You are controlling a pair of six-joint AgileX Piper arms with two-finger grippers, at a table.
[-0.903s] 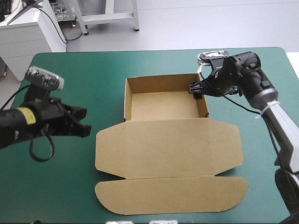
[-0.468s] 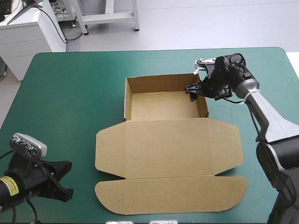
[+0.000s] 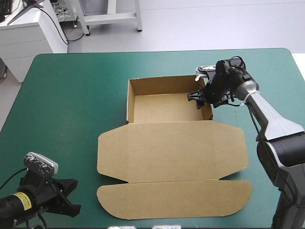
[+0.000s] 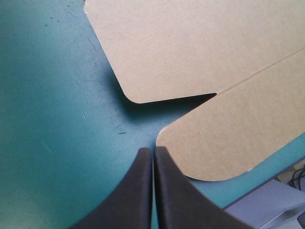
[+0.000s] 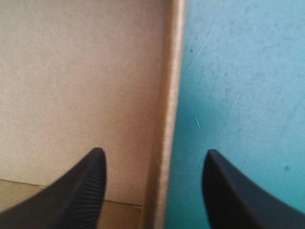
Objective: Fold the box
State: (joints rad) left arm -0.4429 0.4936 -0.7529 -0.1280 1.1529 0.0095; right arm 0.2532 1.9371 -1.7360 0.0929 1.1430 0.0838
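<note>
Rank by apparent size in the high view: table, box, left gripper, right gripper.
1. table
2. box
3. left gripper and right gripper: they look alike, and the left is nearer the camera, so unranked.

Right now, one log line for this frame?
box: open tray, lid flat | left gripper: shut, beside lid, apart | right gripper: open, astride tray's right wall

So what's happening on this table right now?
Two robot arms are working on a brown box, at this point an open tray with its lid lying flat. The right gripper, open, straddles the tray's right wall. The left gripper, shut and holding nothing, sits near the table's front left corner, pointing toward the lid.
</note>
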